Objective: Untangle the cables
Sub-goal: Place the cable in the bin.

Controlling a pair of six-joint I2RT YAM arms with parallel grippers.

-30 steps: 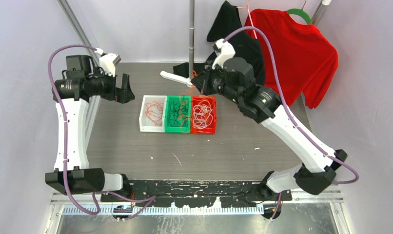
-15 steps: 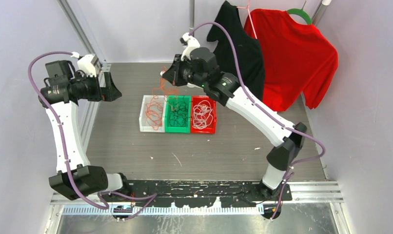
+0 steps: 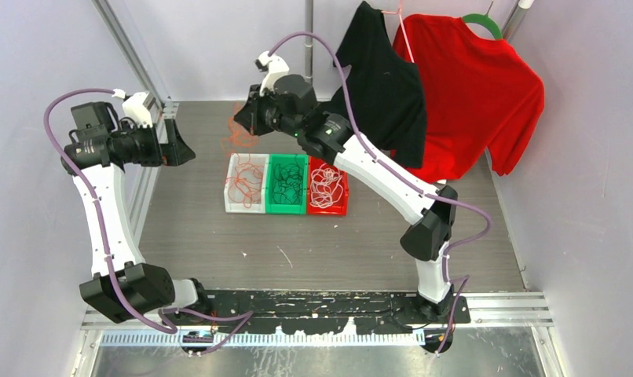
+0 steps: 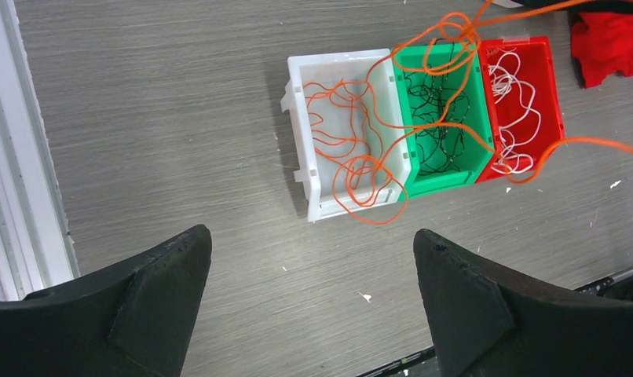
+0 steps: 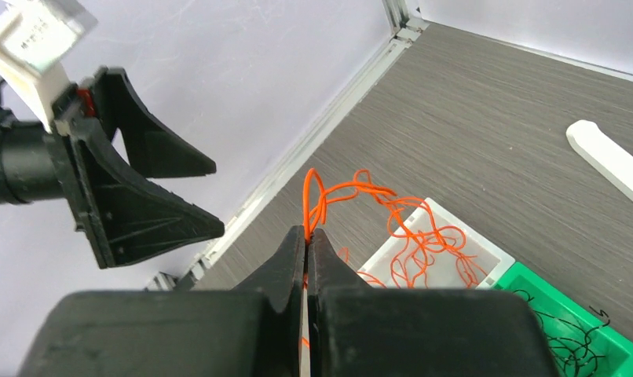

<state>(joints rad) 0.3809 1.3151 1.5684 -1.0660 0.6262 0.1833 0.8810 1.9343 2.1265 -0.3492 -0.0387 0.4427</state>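
Grey tabletop [image 3: 337, 236] carries three bins [image 3: 286, 209]; the right gripper [image 5: 307, 236] pinches the orange cable [image 5: 353, 188] high above them, probably to let loops fall free, while the left gripper [image 4: 312, 239] waits, fingers spread wide.

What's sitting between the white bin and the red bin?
The green bin, holding black cable, stands between white bin and red bin, shown in the top external view.

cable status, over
Right gripper shut on orange cable, held high, rest in white bin. Left gripper open, empty. Cable trails into white bin, may snag.
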